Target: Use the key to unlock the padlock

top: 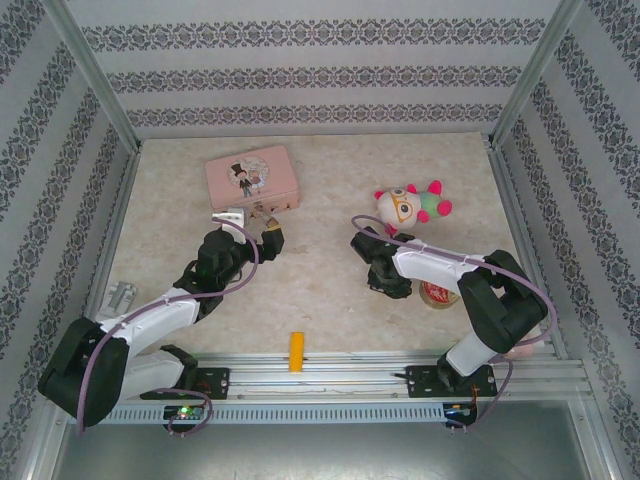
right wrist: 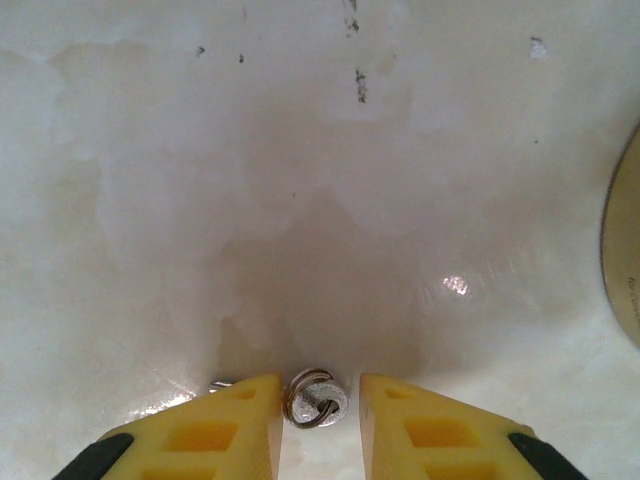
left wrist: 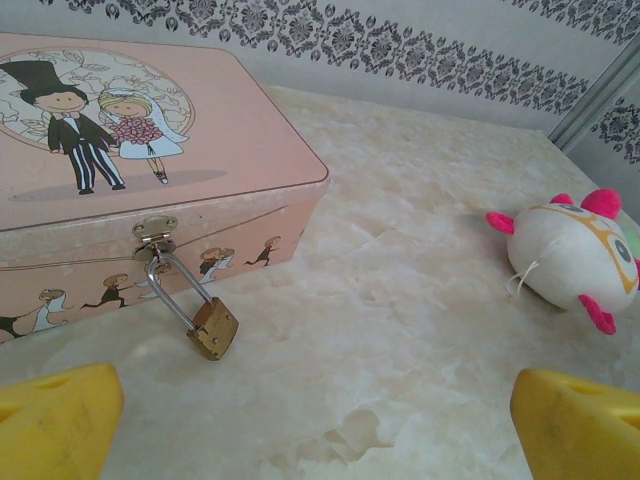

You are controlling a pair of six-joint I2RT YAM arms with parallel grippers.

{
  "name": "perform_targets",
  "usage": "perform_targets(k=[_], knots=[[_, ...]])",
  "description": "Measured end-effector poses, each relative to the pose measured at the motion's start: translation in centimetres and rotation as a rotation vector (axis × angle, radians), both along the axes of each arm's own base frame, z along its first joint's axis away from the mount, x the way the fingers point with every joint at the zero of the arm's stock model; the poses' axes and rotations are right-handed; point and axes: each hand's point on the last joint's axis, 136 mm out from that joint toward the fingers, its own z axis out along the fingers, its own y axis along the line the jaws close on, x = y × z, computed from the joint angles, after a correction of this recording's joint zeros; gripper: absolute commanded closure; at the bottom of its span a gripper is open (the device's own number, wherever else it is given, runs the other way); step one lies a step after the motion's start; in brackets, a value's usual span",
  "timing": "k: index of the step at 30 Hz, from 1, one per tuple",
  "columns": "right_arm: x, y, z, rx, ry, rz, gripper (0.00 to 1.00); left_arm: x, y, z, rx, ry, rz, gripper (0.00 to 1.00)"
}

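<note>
Left wrist: padlock [left wrist: 212, 328] aslant, body down-right

The left hand [left wrist: 315, 400] was wide open. The right hand [right wrist: 320, 390] pointed down, its fingers only a little apart.

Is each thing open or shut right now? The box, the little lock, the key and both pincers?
pink tin, lid shut, clasp fastened by the padlock.
padlock, shackle looks closed, hooked through the clasp, body on the table.
key, flat on the table, not in the padlock.
left pincer, wide open, empty.
right pincer, straddling the key; squeezing or not, can't tell.
</note>
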Motion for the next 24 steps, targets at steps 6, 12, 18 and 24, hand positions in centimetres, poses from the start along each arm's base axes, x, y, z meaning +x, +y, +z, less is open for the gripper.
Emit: perform_targets(k=[6,12,18,24], knots=[[-0.16,-0.13,-0.25,-0.001,0.001,-0.007,0.72,0.00,0.00,0.00,0.000,0.000,0.000,0.01],[-0.07,-0.07,-0.32,0.005,-0.007,-0.019,0.72,0.00,0.00,0.00,0.000,0.000,0.000,0.01],[0.09,0.02,-0.28,0.012,-0.017,-0.024,0.83,-0.01,0.01,0.03,0.000,-0.001,0.000,0.01],[-0.17,-0.16,-0.07,0.024,-0.032,-0.030,1.00,-0.08,0.11,0.46,-0.003,-0.011,0.004,0.01]])
